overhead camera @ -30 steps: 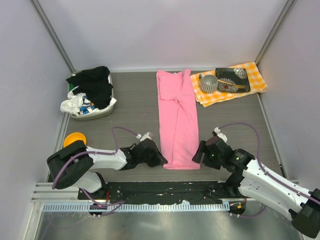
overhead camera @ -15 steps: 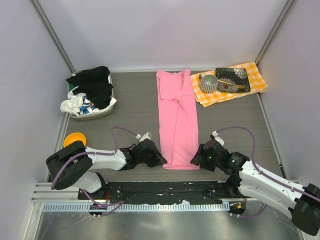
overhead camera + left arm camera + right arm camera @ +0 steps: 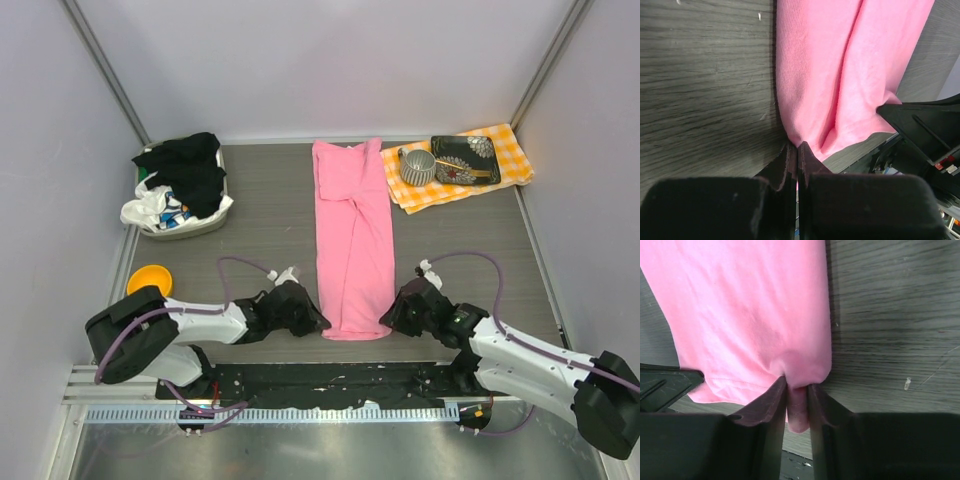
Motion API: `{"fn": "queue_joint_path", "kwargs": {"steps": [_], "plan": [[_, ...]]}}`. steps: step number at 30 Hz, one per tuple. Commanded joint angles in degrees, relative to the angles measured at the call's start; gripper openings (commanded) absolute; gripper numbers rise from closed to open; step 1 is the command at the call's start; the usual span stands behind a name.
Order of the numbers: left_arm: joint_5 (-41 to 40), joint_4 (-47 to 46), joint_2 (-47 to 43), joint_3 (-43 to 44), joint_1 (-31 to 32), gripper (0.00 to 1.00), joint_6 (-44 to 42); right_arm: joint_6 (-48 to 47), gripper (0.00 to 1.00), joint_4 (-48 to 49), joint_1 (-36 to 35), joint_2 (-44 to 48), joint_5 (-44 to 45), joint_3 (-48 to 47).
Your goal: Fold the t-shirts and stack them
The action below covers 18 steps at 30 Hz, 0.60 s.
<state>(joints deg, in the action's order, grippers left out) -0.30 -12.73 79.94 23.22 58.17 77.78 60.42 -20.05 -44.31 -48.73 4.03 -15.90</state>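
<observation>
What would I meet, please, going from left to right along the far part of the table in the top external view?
White bin holding black and white t-shirts → pink t-shirt → striped cup → dark patterned plate.

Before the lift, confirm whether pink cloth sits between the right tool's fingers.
Yes: a fold of the pink t-shirt is pinched between the fingers of the right tool.

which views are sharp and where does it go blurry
top view: even light, the pink shirt sharp end to end; left wrist view: shirt weave crisp, left fingers dark and soft; right wrist view: table grain crisp, right fingers blurred
</observation>
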Motion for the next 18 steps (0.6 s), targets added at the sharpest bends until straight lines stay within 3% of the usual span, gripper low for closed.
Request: {"fn": "queue_joint_path", "kwargs": {"steps": [1,4,9,18], "plan": [[-1.46,4.47,-0.66,-2.65,0.28,0.00,-1.05,-0.31,0.18,-1.48,-0.51,-2.51,2.29,2.89],[-1.81,4.73,-1.89,-3.36,0.27,0.00,-1.22,-1.27,0.01,-1.48,-0.86,-3.56,2.82,2.89],[-3.74,5.43,-3.91,-5.12,1.94,0.00,-0.17,-1.71,0.01,-1.57,-2.88,-4.09,3.00,2.54],[-11.21,11.66,-8.39,-3.28,10.55,0.00,4.40,2.24,0.01,-8.50,-14.55,1.00,9.75,-3.42]]}}
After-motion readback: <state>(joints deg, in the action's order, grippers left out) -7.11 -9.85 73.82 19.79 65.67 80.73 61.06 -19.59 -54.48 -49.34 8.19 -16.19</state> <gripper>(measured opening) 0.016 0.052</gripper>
